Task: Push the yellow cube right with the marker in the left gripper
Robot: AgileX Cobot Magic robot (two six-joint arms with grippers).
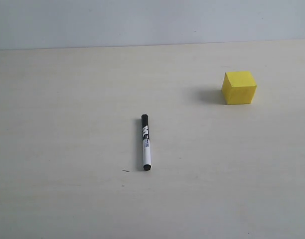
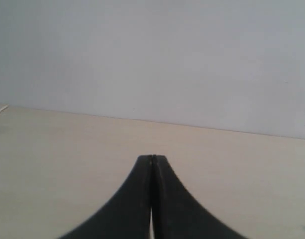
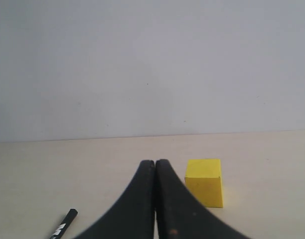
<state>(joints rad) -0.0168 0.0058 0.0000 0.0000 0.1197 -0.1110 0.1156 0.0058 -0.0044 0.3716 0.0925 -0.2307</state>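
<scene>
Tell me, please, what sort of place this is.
Probably a robot test bench: a pale table against a plain wall, with a marker and a yellow cube laid out as props.

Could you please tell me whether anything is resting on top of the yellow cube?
Nothing: the yellow cube has a bare top face. It sits on the table; its underside is hidden.
</scene>
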